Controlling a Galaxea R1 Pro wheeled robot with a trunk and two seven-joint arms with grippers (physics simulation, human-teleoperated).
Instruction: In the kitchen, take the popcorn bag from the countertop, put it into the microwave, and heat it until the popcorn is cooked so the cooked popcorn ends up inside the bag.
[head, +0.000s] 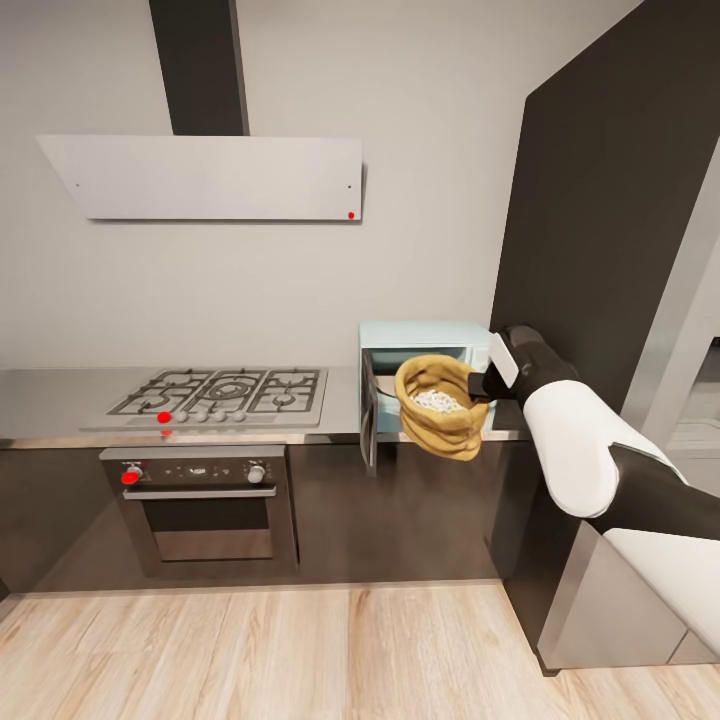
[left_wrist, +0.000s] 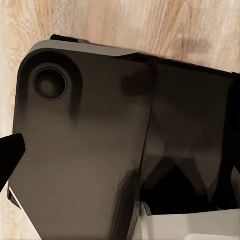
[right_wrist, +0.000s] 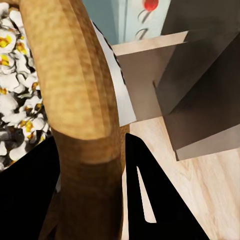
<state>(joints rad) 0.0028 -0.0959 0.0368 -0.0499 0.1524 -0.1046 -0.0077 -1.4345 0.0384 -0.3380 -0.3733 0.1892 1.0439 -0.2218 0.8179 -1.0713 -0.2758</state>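
One tan burlap popcorn bag (head: 440, 405), rim rolled, holding white popcorn (head: 438, 401), is clamped by the right gripper (head: 486, 385) before one open mint microwave (head: 425, 345). Left jaws: cannot tell.

Kitchen; gas hob (head: 222, 393), oven (head: 203, 506)

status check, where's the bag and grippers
Right gripper shut on bag rim, held before open microwave. Popcorn inside bag. Left gripper state unclear. Path clear.
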